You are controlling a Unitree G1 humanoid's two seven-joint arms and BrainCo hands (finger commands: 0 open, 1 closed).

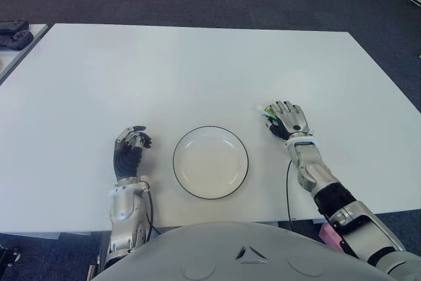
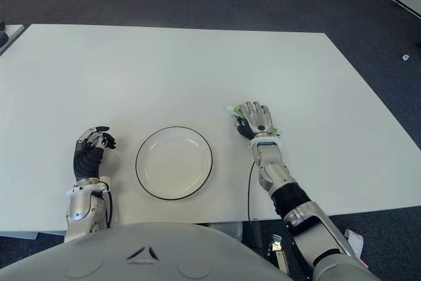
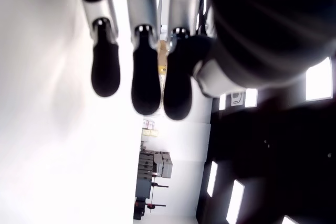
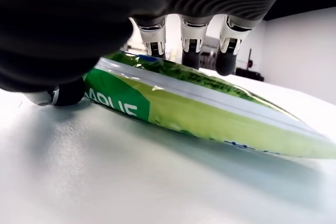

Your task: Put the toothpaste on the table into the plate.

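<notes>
A green and white toothpaste tube (image 4: 210,108) lies flat on the white table (image 1: 197,70), to the right of the plate. Only its tip (image 1: 268,111) shows past my right hand (image 1: 289,122), which sits palm down on top of it. The fingers (image 4: 191,51) reach over the tube's far side and the thumb (image 4: 63,95) touches its near end, without closing around it. The white plate with a dark rim (image 1: 210,162) stands empty near the front edge, a hand's width left of that hand. My left hand (image 1: 131,146) shows left of the plate, fingers relaxed and holding nothing.
Dark objects (image 1: 13,31) lie on a separate surface at the far left. The table's front edge runs just below the plate. Dark carpet surrounds the table. A black cable (image 1: 287,189) hangs along my right forearm.
</notes>
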